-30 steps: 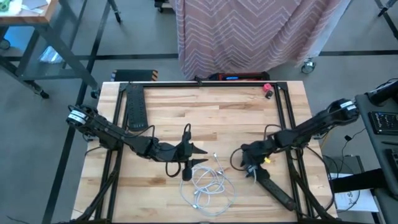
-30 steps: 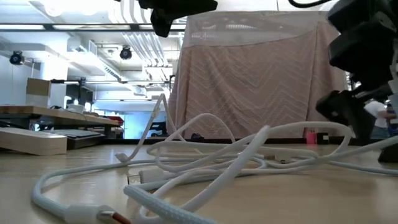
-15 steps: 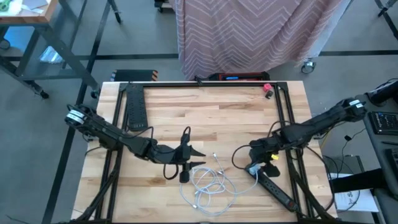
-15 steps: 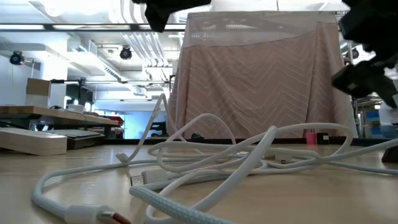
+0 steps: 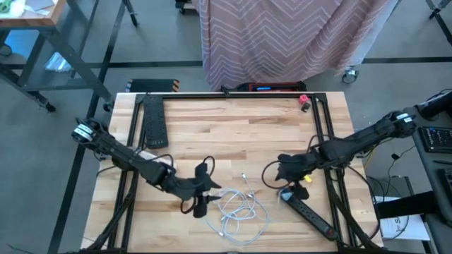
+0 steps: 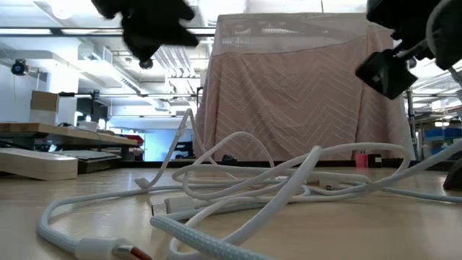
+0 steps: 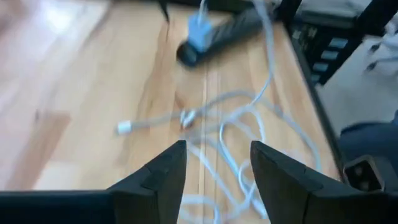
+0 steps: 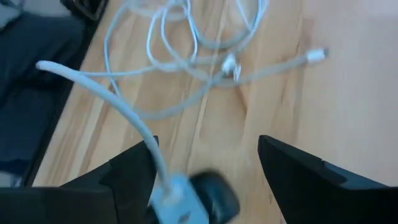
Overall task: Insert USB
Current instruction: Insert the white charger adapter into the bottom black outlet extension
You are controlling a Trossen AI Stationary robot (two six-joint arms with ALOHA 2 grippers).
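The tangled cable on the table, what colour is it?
White; the cable shows best in the high view.

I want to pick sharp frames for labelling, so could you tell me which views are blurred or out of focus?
Left wrist view: smeared throughout, the white cable soft. Right wrist view: blurred too, the power strip a dark smudge. Low view: the near cable is out of focus and the arms are dark against the bright room. High view: the sharpest, evenly lit.

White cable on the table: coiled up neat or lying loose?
Loose. The white cable lies in tangled, overlapping loops on the wooden table, one connector end flat on the wood. Neither hand holds it.
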